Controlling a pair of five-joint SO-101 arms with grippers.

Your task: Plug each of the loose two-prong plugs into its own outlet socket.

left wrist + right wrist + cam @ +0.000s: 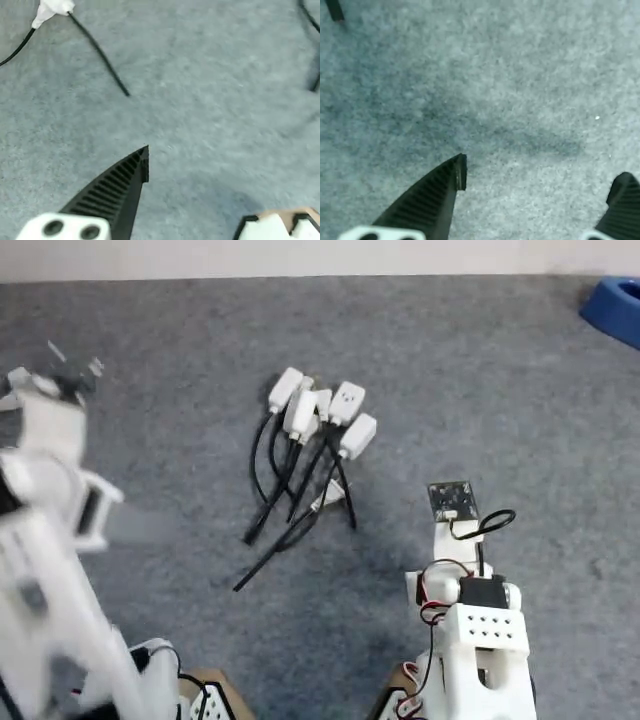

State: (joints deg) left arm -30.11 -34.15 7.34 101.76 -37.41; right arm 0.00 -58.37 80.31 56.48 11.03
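A tangle of white plugs and sockets (315, 415) on short black cables (285, 495) lies mid-carpet in the high view. One white socket block (347, 400) faces up with its holes showing. A smaller white plug (328, 495) rests lower in the tangle. My left arm (50, 490) is raised at the left side, away from the pile. My left gripper (215, 165) hangs open over bare carpet, one ribbed finger (122, 187) showing, with a white plug (50, 9) and its cable beyond. My right arm (470, 610) stands right of the pile. My right gripper (542, 175) is open and empty over the carpet.
Grey carpet (480, 380) covers the whole table. A blue container (615, 305) sits at the far right corner. A black cable end (334, 10) pokes into the right wrist view. Bare carpet surrounds the pile on all sides.
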